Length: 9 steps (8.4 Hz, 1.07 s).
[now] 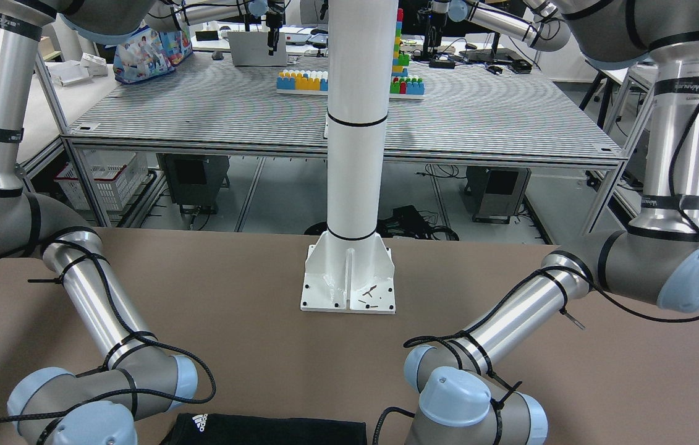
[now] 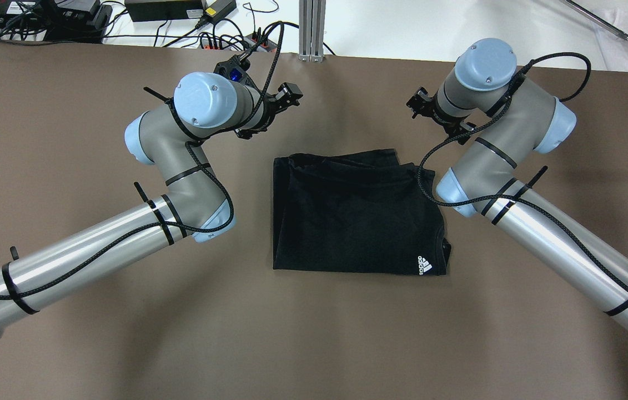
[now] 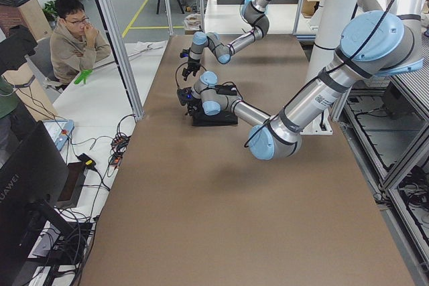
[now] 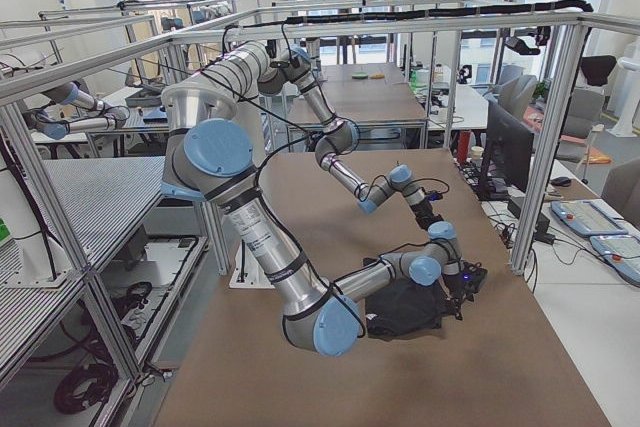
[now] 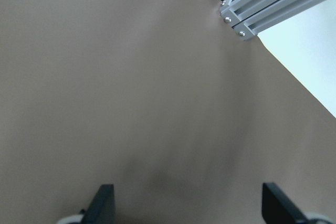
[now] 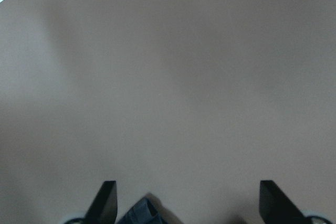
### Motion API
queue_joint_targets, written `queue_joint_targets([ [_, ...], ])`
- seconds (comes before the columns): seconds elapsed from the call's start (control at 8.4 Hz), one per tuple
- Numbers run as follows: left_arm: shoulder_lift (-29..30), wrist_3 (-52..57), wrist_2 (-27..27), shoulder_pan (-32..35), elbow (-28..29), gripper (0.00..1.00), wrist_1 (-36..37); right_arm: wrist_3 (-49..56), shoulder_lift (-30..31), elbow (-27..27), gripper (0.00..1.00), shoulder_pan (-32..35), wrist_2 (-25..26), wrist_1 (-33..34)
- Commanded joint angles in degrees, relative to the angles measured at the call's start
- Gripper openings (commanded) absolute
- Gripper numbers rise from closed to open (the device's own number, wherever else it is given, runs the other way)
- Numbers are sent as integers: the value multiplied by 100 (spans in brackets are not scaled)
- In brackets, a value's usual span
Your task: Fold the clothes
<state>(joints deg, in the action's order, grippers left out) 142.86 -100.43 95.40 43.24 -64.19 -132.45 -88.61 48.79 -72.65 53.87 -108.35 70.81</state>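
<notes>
**Desk** [image 2: 314,344]. Brown and flat. The stretch on the near side of the garment is bare and gives wide room for moving. There are broad bare margins to the garment's left and right as well.

**Garment** [image 2: 355,216]. Black soft cloth lying flat about mid-desk as a layered rough rectangle, with a white logo [image 2: 425,265] at its near right corner.
- Edges: the near and left edges run straight. The far and right edges are uneven, with lower layers showing past the top one.
- Progress (a judgement): most of the folding looks done. What is left is squaring those two edges, or perhaps one last fold.

**Right arm's elbow joint** [image 2: 455,194]. It overhangs the garment's right edge in the overhead view. Whether it touches the cloth cannot be told.

**Left fingers** [image 5: 104,204]. Beyond the garment's far left corner and clear of the cloth. They are spread wide and hold nothing.

**Right fingers** [image 6: 105,201]. Beyond the garment's far right corner. They are also spread wide and empty.

**Aluminium post** [image 2: 312,28] and **cables** [image 2: 219,41]. Farthest from the garment, at the desk's far edge. Room here is narrower, so reaches past the fingers should stay short.
</notes>
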Motion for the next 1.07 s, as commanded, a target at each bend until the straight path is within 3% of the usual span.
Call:
queue_joint_targets([
  [0.0,49,-3,84,-26,-102,100,-9,185,697,-1497,95,-504,-196,500],
  [0.12,49,-3,93,18,-94,100,0,194,902,-2064,95,-1013,101,1044],
  [0.36,49,14,477,236,-233,100,43,203,676,-2123,95,-1999,1355,1637],
  [0.6,-56,128,770,457,-365,100,35,203,641,-1974,95,-2134,1528,1673],
  [0.95,-696,155,761,449,-1197,100,200,597,-595,-264,95,-1707,1607,1603],
])
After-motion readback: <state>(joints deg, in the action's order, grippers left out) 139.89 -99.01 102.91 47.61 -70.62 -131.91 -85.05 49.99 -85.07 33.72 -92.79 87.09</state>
